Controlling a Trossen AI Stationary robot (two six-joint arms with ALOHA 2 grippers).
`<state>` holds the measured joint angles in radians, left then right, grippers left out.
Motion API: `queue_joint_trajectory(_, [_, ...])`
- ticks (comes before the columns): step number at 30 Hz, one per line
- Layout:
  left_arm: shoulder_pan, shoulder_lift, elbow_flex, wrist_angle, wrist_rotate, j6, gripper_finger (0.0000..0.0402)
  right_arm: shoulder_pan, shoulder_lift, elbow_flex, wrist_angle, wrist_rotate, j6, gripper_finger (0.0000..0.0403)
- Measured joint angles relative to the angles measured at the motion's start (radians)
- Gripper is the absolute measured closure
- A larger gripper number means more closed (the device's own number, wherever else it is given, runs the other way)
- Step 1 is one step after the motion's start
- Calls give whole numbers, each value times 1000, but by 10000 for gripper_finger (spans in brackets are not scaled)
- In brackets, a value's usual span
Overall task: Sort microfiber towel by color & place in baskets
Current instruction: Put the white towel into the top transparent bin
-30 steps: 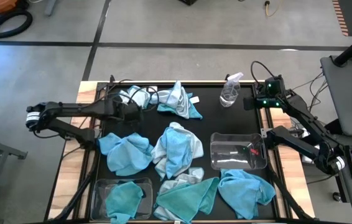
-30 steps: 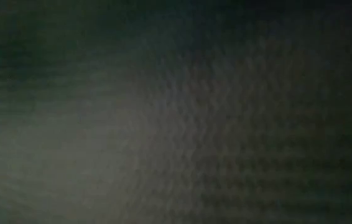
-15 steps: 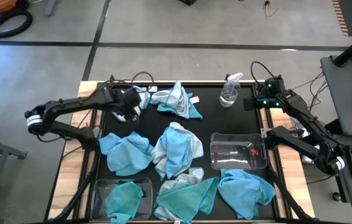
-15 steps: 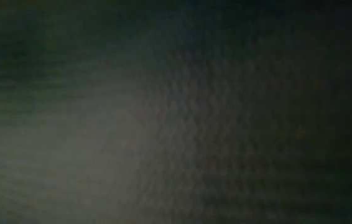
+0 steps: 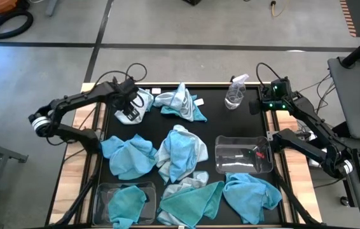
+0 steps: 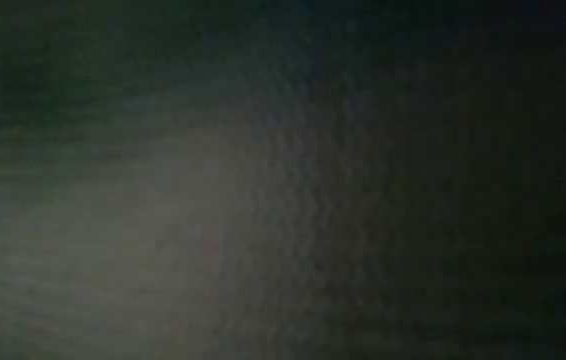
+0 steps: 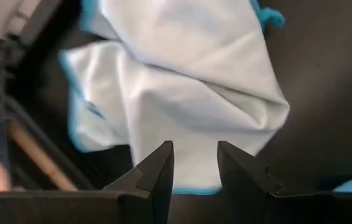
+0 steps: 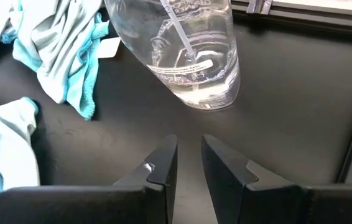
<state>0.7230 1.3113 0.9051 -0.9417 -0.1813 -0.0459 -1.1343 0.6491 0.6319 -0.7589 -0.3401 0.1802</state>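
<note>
One pale towel [image 7: 182, 93] lies at the mat's far left corner, under the left gripper [image 5: 129, 109], fingers narrowly parted and empty. Best to descend squarely onto a raised fold, probably its centre. Right gripper [image 8: 188, 163] waits near the spray bottle [image 5: 235, 93], fingers narrow.

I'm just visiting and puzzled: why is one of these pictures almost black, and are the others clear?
Low view: dark and blurred throughout, only a faint grey glow, nothing recognisable. High view: evenly lit and sharp. Left wrist view: the pale towel is bright, its folds soft. Right wrist view: the spray bottle shows glare.
</note>
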Motion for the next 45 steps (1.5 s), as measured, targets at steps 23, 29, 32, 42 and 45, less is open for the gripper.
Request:
queue_joint_trajectory(23, [41, 288, 0, 37, 253, 38, 293, 0, 0, 0, 4, 0, -9, 335])
queue_joint_trajectory(29, [40, 344, 0, 37, 325, 38, 293, 0, 0, 0, 9, 0, -9, 335])
queue_joint_trajectory(32, [40, 370, 3, 35, 325, 37, 293, 0, 0, 0, 9, 0, -9, 335])
queue_joint_trajectory(42, [41, 379, 2, 35, 320, 7, 323, 0, 0, 0, 8, 0, -9, 335])
queue_joint_trajectory(45, [40, 368, 0, 34, 319, -2, 360, 0, 0, 0, 8, 0, -9, 335])
